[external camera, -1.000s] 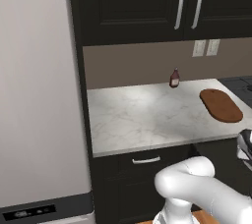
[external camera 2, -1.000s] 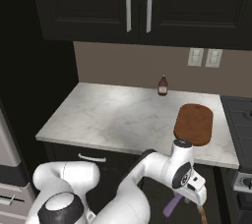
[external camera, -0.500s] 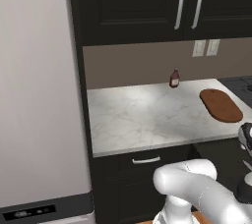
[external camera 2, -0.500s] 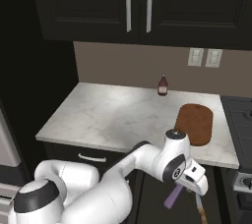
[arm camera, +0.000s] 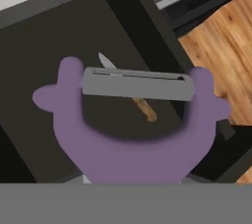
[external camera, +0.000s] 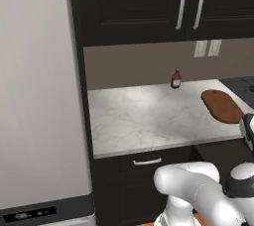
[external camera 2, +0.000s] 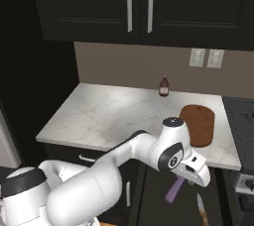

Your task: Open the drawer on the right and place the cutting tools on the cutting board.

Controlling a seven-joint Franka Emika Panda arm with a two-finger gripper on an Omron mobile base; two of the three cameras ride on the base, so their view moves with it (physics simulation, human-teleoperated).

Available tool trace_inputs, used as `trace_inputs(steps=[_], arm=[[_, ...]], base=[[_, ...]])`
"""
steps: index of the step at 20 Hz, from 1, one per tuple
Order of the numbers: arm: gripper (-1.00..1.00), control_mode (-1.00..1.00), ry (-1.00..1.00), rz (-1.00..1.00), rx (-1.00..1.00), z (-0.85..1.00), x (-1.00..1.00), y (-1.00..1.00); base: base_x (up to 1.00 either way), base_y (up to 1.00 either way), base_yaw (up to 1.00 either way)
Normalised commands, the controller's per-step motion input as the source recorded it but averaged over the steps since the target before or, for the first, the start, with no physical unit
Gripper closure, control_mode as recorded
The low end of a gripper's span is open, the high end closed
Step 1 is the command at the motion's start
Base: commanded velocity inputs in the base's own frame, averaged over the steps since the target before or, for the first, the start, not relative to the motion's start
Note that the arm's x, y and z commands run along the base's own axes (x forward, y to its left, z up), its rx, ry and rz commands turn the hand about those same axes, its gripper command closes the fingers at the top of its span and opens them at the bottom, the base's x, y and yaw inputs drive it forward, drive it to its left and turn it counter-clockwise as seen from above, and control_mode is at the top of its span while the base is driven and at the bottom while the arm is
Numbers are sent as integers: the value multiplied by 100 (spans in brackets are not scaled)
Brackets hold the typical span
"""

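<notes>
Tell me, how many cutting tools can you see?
2. A purple peeler is held up in the claw above the open drawer. A knife lies inside the drawer below it. More may be hidden.

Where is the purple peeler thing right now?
The purple peeler is held in the gripper, hanging over the open drawer on the right, just below the counter edge near the cutting board. A knife lies in the drawer beneath it.

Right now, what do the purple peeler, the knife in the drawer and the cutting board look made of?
Peeler: smooth matte purple plastic body, apparently, with a grey metal-looking blade. Knife: pale metallic blade, brown handle, likely wood. Cutting board: reddish-brown, probably wood, though no grain shows.
</notes>
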Motion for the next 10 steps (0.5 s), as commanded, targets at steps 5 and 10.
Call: trace_inputs(steps=[5, 10], arm=[[100, -100, 11, 0, 0, 38, 0, 0], [100, -100, 13, 0, 0, 31, 0, 0]], base=[[0, 0, 0], [0, 0, 0]])
